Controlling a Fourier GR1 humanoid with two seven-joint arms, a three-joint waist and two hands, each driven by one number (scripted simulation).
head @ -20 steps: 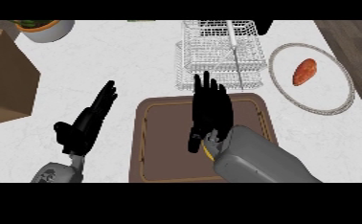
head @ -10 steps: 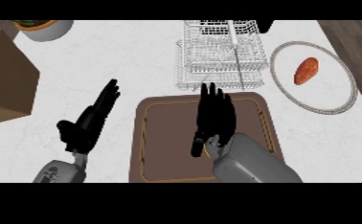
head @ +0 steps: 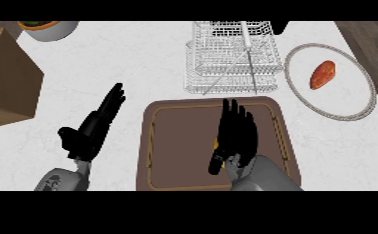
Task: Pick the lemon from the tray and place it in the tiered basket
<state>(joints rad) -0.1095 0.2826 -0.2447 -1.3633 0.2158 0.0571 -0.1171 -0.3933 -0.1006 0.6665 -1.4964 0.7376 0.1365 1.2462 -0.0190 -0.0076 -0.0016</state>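
Fingers (head: 238,120) of my right hand (head: 235,137) lie straight and together over the middle of the brown tray (head: 170,148), pointing toward the surface's far edge; they are not curled round anything I can see. At the thumb side a sliver of yellow shows beneath the palm: that is the lemon (head: 215,143), on the tray and mostly hidden by the hand, so I cannot tell whether the palm touches it. My grey right forearm (head: 266,178) comes in from the near edge. My left hand (head: 92,128) rests on the white surface (head: 133,58) just left of the tray, fingers straight and angled toward the far right, holding nothing. Just beyond the tray's far edge stands the white wire tiered basket (head: 232,58). Toward the right edge sits a round plate (head: 347,109) carrying an orange-red sweet potato (head: 322,74). A grey pot with greenery (head: 48,28) sits at the far left corner, and a brown block (head: 15,85) at the left edge.
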